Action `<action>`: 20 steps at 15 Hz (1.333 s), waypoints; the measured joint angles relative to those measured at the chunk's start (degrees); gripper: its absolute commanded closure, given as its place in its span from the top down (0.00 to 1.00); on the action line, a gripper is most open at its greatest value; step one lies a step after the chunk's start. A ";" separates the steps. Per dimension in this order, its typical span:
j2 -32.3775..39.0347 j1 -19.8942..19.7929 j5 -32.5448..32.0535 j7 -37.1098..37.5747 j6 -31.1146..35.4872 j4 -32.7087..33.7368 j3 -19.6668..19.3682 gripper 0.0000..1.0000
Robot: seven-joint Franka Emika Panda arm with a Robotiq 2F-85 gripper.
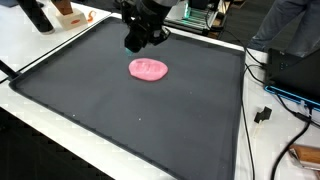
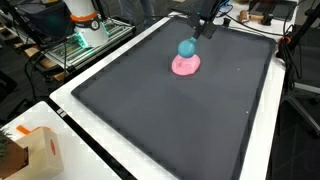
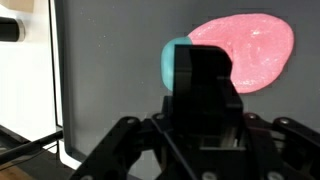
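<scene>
- In the wrist view the gripper (image 3: 203,85) fills the foreground, with a teal ball (image 3: 174,64) half hidden behind its black finger and a pink patch (image 3: 250,50) beyond; the jaws are pinching the ball
- In an exterior view the ball (image 2: 186,47) is seen held above the dark mat (image 2: 150,115), just under the gripper (image 2: 205,27); the reach is judged done, the lifting too
- In an exterior view the ball is hidden behind the gripper (image 1: 135,42); no long axis is shown by so round a thing

End effector (image 1: 134,46) points down at a tilt, gripping the ball.
</scene>
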 measured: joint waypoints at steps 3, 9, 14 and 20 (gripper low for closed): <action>-1.40 -1.45 4.67 -4.60 0.91 -0.05 -0.02 0.25; -4.33 -5.08 14.21 -14.62 3.54 -0.99 -0.02 0.25; -6.33 -9.40 25.45 -26.75 7.13 -3.52 0.01 0.25; -8.18 -14.60 37.44 -41.97 10.99 -7.84 0.02 0.25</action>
